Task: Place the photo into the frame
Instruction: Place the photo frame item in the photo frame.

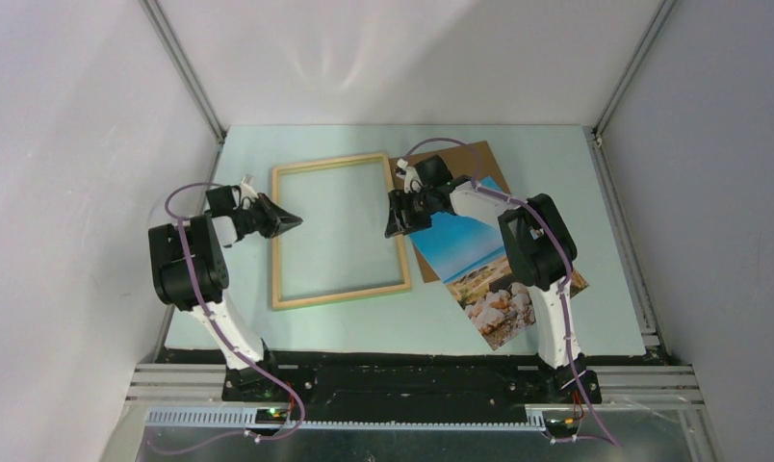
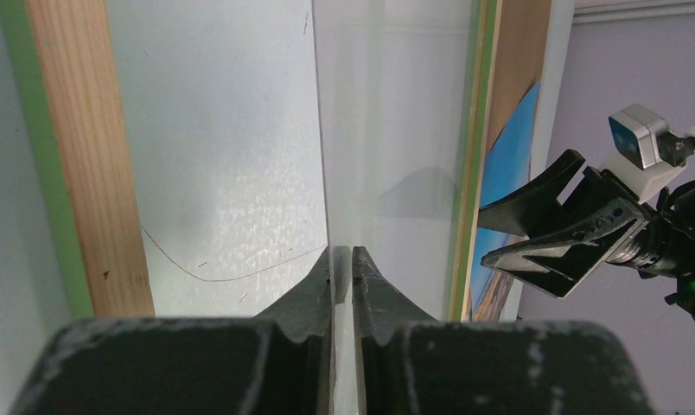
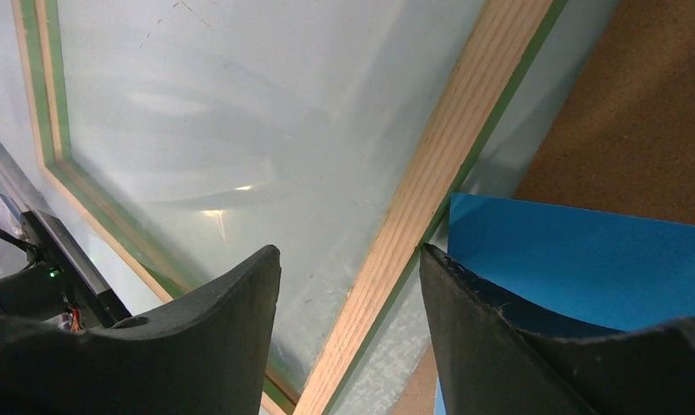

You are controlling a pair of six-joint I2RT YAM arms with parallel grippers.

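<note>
Seen from above, the photo lies face-up on the bench right of centre, long axis running upper left to lower right, partly over a brown backing board; the frame lies flat at centre. The right gripper, the nearer, hovers at the frame's right rail, its arm bent over the print; the left gripper points in over the left rail. Left wrist: jaws nearly pressed together, grip unclear. Right wrist: jaws spread, empty, print at lower right.

Black joints and white links, looped purple cables, left hand and right hand matte black, tapered.
</note>
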